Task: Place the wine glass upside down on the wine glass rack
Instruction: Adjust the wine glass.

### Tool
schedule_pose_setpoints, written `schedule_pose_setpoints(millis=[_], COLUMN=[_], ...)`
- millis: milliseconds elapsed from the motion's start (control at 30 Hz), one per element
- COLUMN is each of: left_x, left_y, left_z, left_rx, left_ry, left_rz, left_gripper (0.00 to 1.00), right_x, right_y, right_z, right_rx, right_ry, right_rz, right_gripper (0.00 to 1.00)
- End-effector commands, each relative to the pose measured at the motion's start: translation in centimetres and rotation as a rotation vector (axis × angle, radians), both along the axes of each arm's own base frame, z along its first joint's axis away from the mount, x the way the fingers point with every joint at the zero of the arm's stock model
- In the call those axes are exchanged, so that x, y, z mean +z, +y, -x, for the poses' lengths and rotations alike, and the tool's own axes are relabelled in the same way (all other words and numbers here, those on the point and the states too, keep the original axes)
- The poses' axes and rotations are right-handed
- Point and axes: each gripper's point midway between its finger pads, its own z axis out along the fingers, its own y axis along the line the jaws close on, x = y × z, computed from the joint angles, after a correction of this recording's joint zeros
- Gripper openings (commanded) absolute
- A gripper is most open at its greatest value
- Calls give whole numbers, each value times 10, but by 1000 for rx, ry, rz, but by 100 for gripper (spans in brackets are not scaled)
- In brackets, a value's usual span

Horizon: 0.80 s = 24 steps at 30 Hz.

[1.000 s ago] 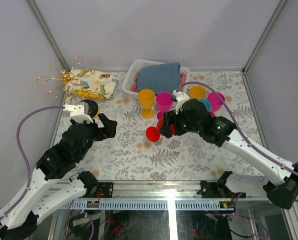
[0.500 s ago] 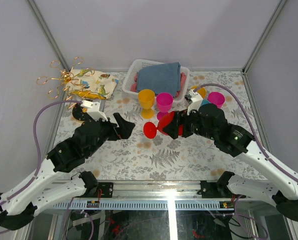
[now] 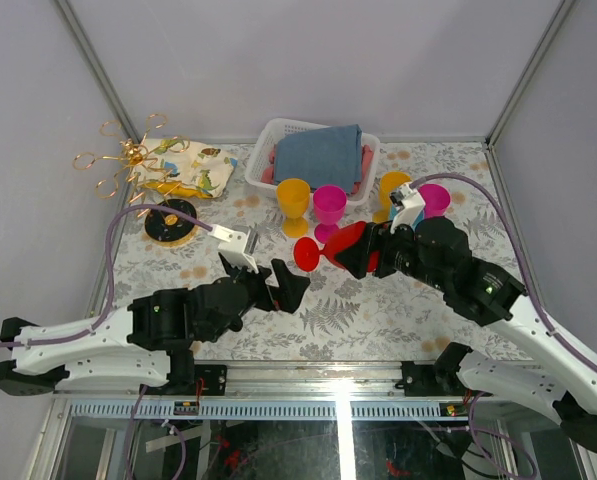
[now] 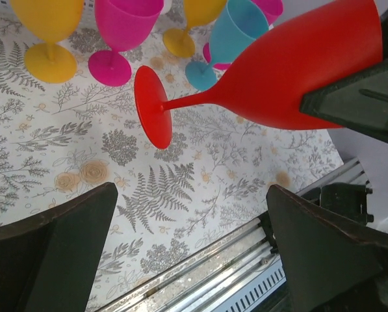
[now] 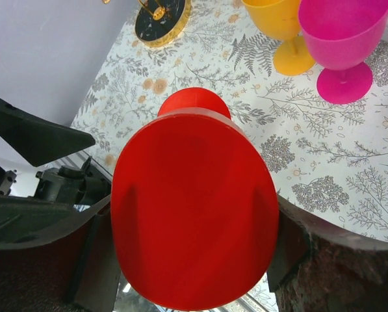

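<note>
My right gripper (image 3: 366,250) is shut on the bowl of a red wine glass (image 3: 330,250) and holds it on its side above the table, foot pointing left. The glass fills the right wrist view (image 5: 194,201), squeezed between both fingers of that gripper (image 5: 194,244). My left gripper (image 3: 288,284) is open and empty, just left of and below the red foot; in its view (image 4: 190,195) the glass (image 4: 291,71) hangs ahead. The gold wire rack (image 3: 128,160) stands at the back left on its dark round base (image 3: 168,222), which also shows in the right wrist view (image 5: 160,18).
A yellow glass (image 3: 293,200) and a magenta glass (image 3: 328,205) stand upright behind the red one. Another yellow glass (image 3: 393,185), a magenta glass (image 3: 434,198) and a cyan glass (image 4: 236,36) stand to the right. A white basket (image 3: 278,135) holds a blue cloth. A patterned cloth (image 3: 183,168) lies by the rack.
My left arm has swung right and forward, off the rack base to the table's middle. My right gripper has lifted the red glass and shifted slightly right and back.
</note>
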Motion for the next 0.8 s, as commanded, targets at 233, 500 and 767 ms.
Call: schedule_pose_setpoints(millis=[233,500,767], left_x=[28,43,37], left_y=[1,-1,-11], left_z=[-17,-22,-26], left_rx=[137,159,166], left_ry=[-37,-69,-78], left_rz=[162,228,180], left_gripper=[82,76,64], right_x=[49,58,67], right_y=[-7,-7,-1], right_z=[3,12,21], right_rx=[-48,-21,26], right_ry=[-100,-104,-110], right_rz=[-182,-257,-346], right_gripper=[72,72,72])
